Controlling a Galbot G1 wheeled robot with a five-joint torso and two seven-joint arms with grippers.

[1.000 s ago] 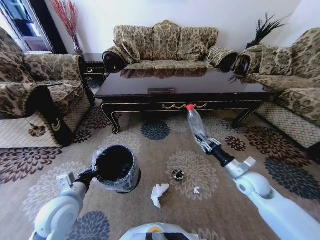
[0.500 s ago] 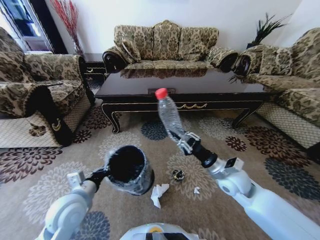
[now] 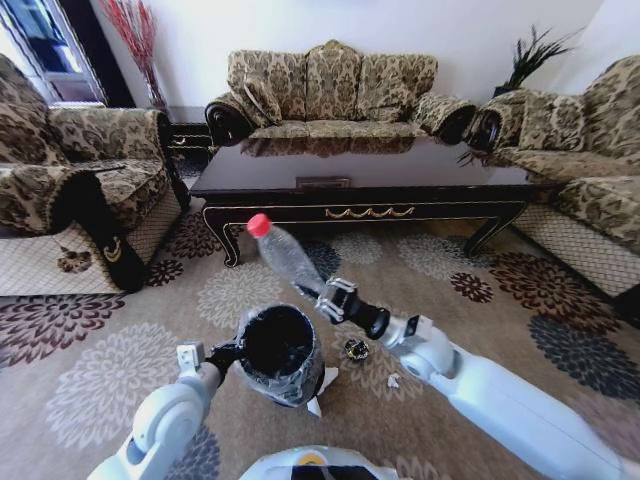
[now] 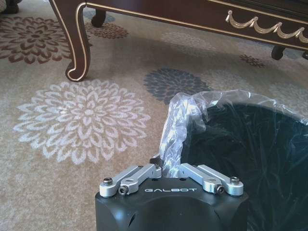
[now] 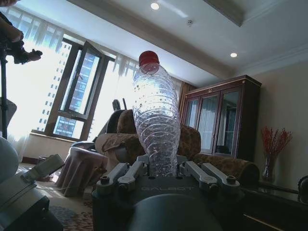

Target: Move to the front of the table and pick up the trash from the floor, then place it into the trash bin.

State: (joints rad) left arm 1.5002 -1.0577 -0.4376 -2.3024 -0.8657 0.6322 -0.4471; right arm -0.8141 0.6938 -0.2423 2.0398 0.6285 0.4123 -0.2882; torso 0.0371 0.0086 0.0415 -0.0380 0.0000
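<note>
Glossy dark wood table (image 3: pixel 365 170) mirrors the patterned cloth sofa (image 3: pixel 330 85) behind it. The bottle (image 5: pixel 156 115) is clear ribbed plastic with a smooth red cap. The black bin (image 3: pixel 275 345) wears a crinkly clear plastic liner. Beside the bin lies crumpled, probably paper, trash (image 3: pixel 318 395) on matt woven carpet (image 3: pixel 100 370).

The floor (image 3: pixel 480 250) is beige-brown carpet patterned with cream, brown and dark blue-grey flower medallions; the table (image 3: pixel 400 170) is glossy dark brown with gold scrollwork. At 11 o'clock from the black, clear-lined trash bin (image 3: pixel 275 350), the clear bottle (image 3: pixel 285 255) shows its red cap, and white crumpled paper (image 3: pixel 318 392) lies at 4 o'clock.
</note>
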